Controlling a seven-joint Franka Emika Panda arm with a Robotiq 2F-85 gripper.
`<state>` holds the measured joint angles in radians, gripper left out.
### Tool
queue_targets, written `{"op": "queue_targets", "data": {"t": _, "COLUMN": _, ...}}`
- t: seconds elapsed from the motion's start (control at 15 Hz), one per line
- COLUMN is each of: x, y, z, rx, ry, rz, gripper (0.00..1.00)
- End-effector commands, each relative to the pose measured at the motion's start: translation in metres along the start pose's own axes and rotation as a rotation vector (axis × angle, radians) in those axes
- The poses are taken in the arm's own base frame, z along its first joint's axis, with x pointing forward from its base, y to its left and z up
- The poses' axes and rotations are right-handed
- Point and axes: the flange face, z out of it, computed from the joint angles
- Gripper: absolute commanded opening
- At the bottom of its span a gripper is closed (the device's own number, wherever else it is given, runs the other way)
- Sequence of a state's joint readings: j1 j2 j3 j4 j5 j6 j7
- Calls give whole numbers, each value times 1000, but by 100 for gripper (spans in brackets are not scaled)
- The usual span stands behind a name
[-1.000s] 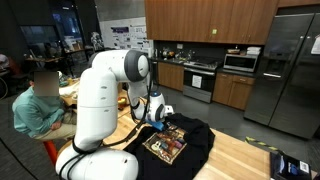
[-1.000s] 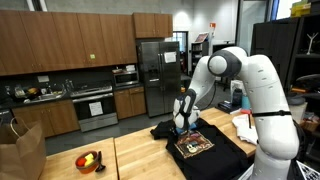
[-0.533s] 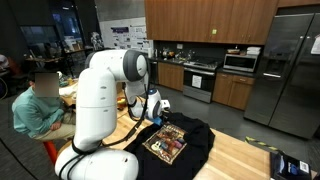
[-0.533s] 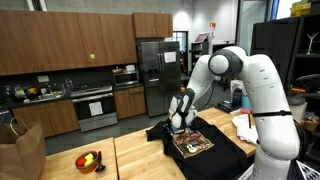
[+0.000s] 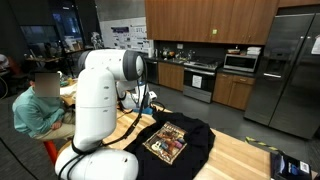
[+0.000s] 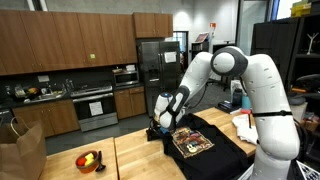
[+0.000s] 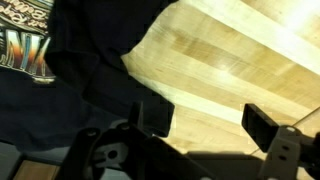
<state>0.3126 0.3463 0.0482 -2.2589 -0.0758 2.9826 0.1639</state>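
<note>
Over the black shirt (image 6: 222,152) – arm bent forward, pincer (image 6: 161,108) gaping empty

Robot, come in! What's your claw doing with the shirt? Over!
Gripper open, empty, over edge of shirt. Shirt lies on table, print up. Nothing in the way.

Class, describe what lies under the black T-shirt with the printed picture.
The black T-shirt lies spread on the wooden table, whose planks show around its edges. The part beneath the cloth is covered, so anything under it cannot be seen.
</note>
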Motion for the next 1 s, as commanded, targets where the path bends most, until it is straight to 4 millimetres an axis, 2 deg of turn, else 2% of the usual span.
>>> {"op": "queue_targets", "data": {"t": 0.0, "x": 18, "y": -5, "z": 4, "rx": -17, "ry": -65, "rz": -127, "gripper": 100}}
{"op": "queue_targets", "data": {"t": 0.47, "x": 63, "y": -10, "z": 31, "rx": -133, "ry": -108, "rz": -407, "gripper": 100}}
{"op": "queue_targets", "data": {"t": 0.93, "x": 101, "y": -16, "z": 77, "rx": -134, "ry": -131, "rz": -536, "gripper": 100}}
